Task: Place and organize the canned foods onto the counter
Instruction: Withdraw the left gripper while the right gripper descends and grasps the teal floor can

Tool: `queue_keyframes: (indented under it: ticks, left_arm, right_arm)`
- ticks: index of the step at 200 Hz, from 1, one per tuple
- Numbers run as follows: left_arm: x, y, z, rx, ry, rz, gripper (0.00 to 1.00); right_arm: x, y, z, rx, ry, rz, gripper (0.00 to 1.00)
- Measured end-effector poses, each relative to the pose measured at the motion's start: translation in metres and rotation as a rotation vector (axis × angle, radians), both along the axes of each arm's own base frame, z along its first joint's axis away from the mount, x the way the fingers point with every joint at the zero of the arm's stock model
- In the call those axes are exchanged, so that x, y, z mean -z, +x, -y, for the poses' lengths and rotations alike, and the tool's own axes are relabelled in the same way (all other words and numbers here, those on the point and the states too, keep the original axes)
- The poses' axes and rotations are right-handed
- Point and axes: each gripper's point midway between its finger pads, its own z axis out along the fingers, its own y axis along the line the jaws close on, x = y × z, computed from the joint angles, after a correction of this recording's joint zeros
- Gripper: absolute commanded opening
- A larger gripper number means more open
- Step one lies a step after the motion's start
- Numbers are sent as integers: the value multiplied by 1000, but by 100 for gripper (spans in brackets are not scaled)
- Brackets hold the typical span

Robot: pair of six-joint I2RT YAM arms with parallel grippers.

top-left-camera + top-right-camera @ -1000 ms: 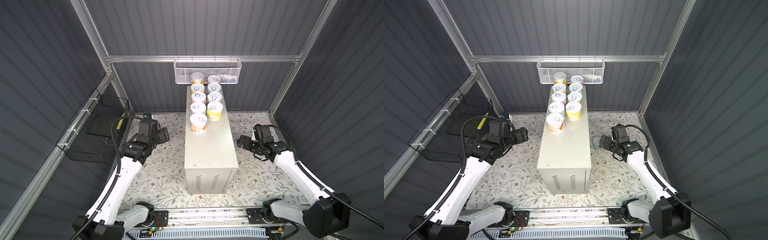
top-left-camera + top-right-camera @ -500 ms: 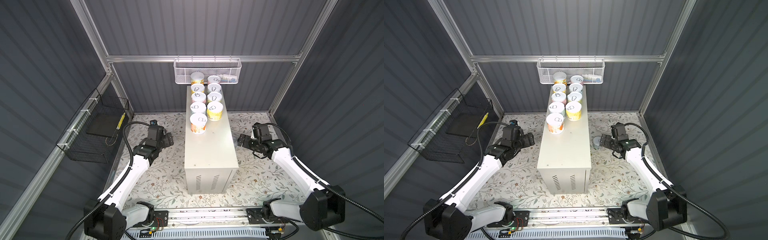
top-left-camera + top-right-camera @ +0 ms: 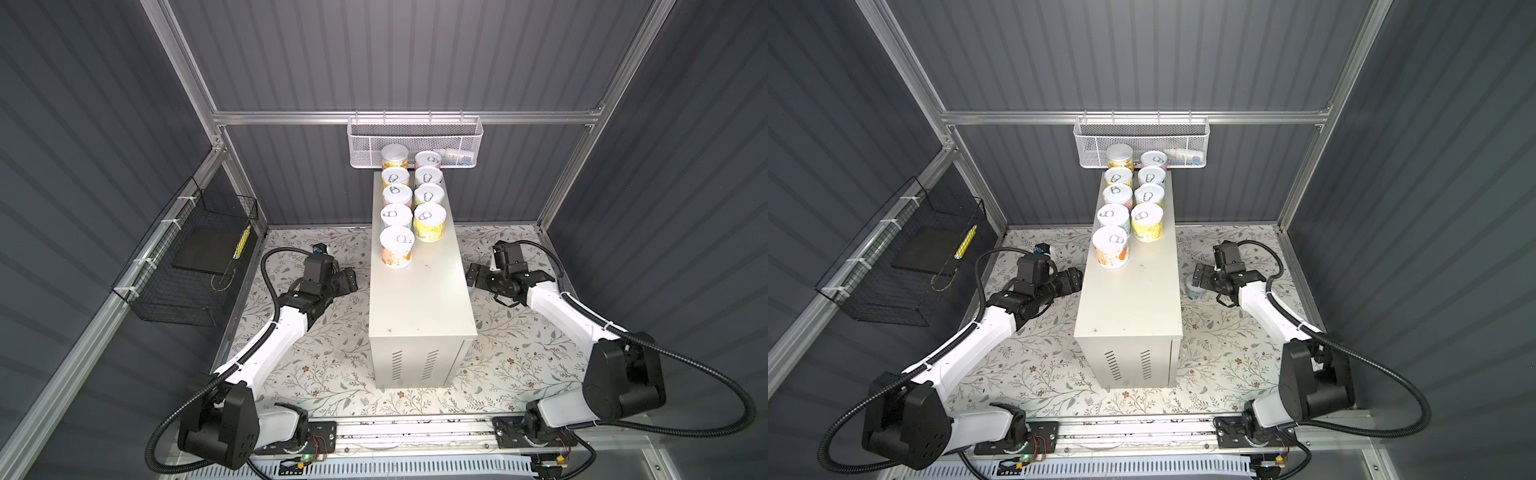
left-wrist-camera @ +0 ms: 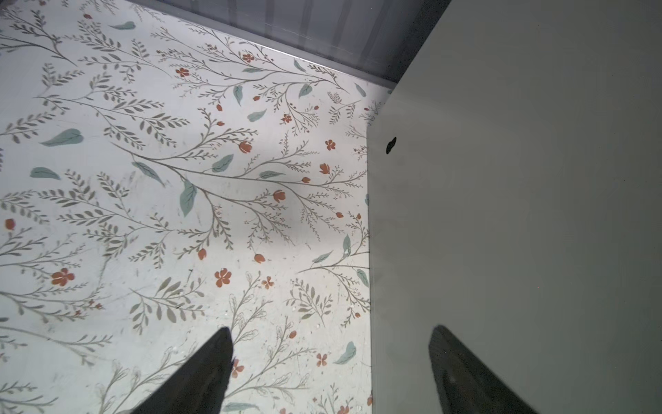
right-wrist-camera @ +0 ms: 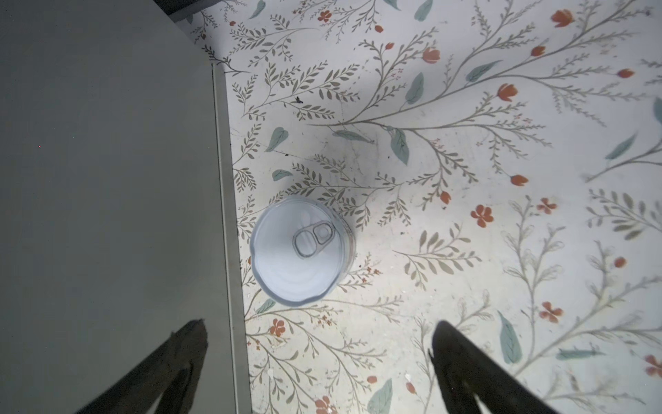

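1. cans stand upright, lids up, on the far half of the counter, in two rows running away from the robot: five in the left row and four in the right.
2. the nearest can of the left row is an orange-labelled can. a yellow-labelled can heads the right row, just beside it and a little farther back.
3. a pale blue can stands upright on the floral mat, just beside the counter's right side wall. in a top view it is partly hidden by the arm.
4. the right gripper hangs low over that spot with its jaws wide apart and nothing between them. the pale blue can lies ahead of the fingertips, not between them.
5. the left gripper sits low by the counter's left side wall, jaws apart and empty. in its wrist view one finger lies over the mat and the other over the wall.
6. a white mesh basket hangs on the back rail behind the farthest cans, and a black wire basket hangs on the left wall.
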Motion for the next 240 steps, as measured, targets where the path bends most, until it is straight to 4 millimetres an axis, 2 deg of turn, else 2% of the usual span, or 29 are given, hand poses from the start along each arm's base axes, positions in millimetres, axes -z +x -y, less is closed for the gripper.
queue_keyframes:
  ticks: [35, 91, 149, 203, 240]
  left_arm:
    - [-3, 2, 5, 21, -20, 13, 86]
    - [-2, 2, 6, 27, -15, 13, 86]
    - [3, 3, 6, 35, -5, 2, 86]
    - [3, 3, 6, 41, 3, 4, 86]
    - [3, 3, 6, 41, 4, 4, 85]
  right_arm:
    - [13, 22, -9, -13, 15, -11, 99]
    - [38, 44, -18, -24, 3, -57, 99]
    - [51, 52, -38, -66, -48, -84, 99]
    - [71, 52, -33, -46, -111, -137, 98]
    - [83, 48, -33, -43, -127, -168, 92]
